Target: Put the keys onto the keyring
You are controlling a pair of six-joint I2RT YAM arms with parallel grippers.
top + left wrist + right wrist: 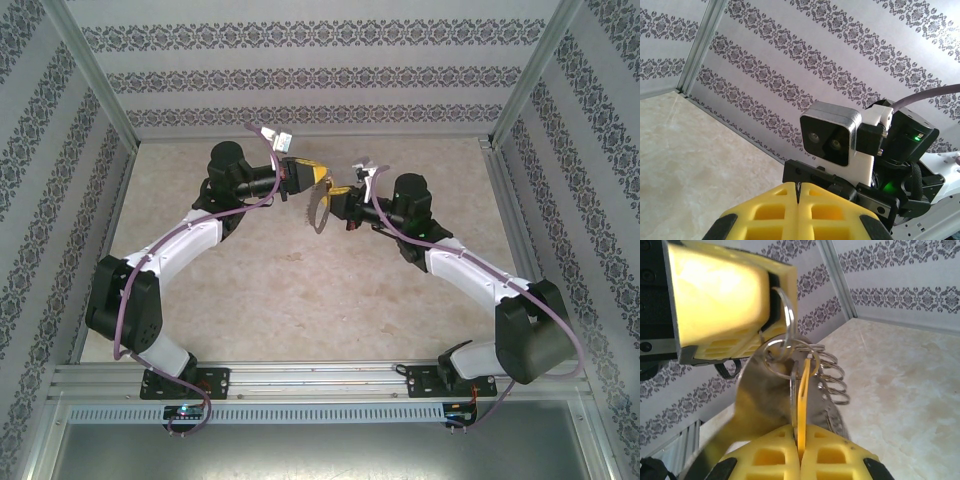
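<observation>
Both grippers meet in mid-air above the middle of the table. My right gripper (800,434) (337,193) is shut on the key (804,387), whose thin yellow head stands edge-on between the pads, with a silver blade beside it. The key's top reaches into a small split ring on the keyring (757,405) (320,212), a dark grey flat loop that hangs tilted between the grippers. My left gripper (798,187) (310,178) is shut on a wire ring at the keyring's top, and only a metal sliver shows between its pads. Its yellow fingers (725,295) fill the upper left of the right wrist view.
A row of pale metal rings (832,375) fringes the keyring's edge. The beige table (300,300) lies well below both grippers. Patterned walls (320,75) and aluminium frame posts (100,70) enclose it. The right arm's wrist camera (832,132) sits close in front of the left gripper.
</observation>
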